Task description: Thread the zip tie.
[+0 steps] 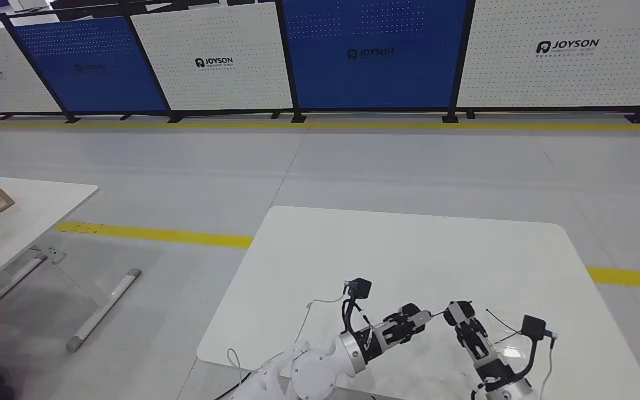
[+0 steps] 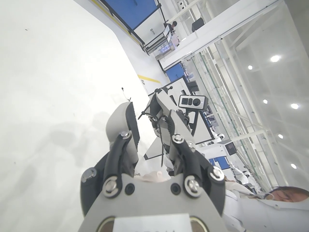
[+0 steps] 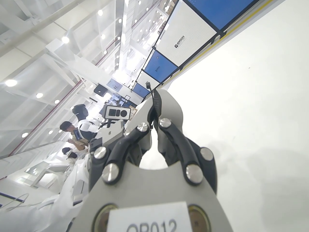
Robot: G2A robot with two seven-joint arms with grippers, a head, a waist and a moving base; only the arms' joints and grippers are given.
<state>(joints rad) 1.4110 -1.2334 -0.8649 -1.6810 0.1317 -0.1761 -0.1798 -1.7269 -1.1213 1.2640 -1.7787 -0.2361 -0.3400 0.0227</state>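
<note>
Top view has both arms over the near edge of the white surface, with the left hand and the right hand pointed at each other, their tips close together and the right hand slightly farther. From the right wrist view, the right hand is clamped narrow on the black zip tie: the strand runs up between its closed fingers, and a small end pokes out past the tips, off the surface. From the left wrist view, the left hand stands wide, its two fingers clearly apart, just beside the right hand.
</note>
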